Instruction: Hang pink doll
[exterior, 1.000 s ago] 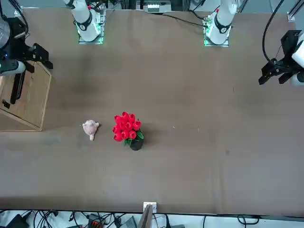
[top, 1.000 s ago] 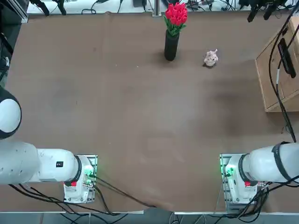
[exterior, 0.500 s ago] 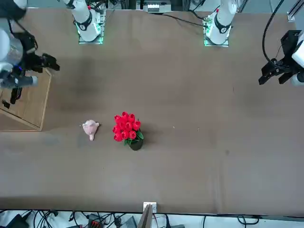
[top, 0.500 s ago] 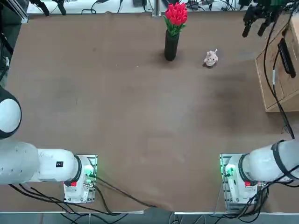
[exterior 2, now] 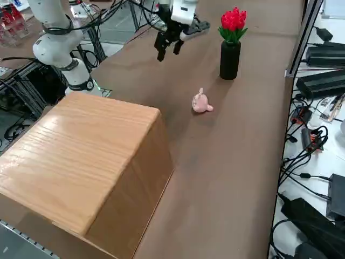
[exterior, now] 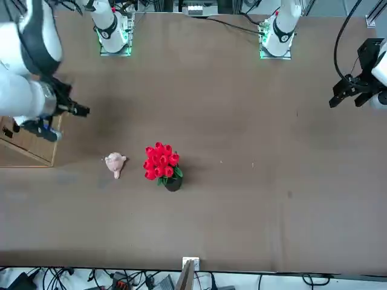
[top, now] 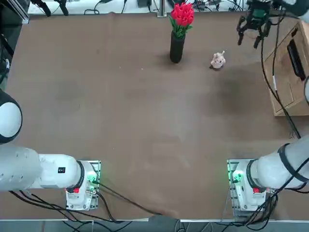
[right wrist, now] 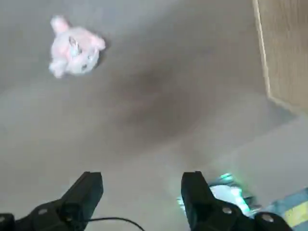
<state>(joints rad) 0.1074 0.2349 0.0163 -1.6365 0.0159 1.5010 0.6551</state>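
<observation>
Pink doll (top: 217, 60) lies on the brown table (top: 145, 121), resting on the surface, nothing touching it. Landmark = black vase (top: 177, 47) w/ red tulips (top: 182, 14): doll sits near the vase, on the side toward the wooden box (top: 288, 72), a clear gap between them. In front view the doll (exterior: 115, 162) is just off the tulips (exterior: 161, 162), toward the box (exterior: 29, 140). Side view: doll (exterior 2: 201, 102) is on the table nearer the box (exterior 2: 81, 162) than the vase (exterior 2: 229, 59) is, apart from both.

R gripper (top: 249, 32) hangs in the air, above the table, not touching anything. Rel. to vase: farther out than the doll, past it toward the box, roughly between doll and box in top view. Front view shows it (exterior: 77, 112) near the box corner, well apart from the vase. Side view: gripper (exterior 2: 168, 46) is up off the table, level w/ the vase's height approx.

Claw state: fingers spread, nothing between them; wrist cam shows both fingers (right wrist: 86, 190) apart w/ bare table in the gap. Doll (right wrist: 72, 48) visible in wrist cam beyond the fingers, box edge (right wrist: 284, 48) also in shot.

Doll not yet picked up.
</observation>
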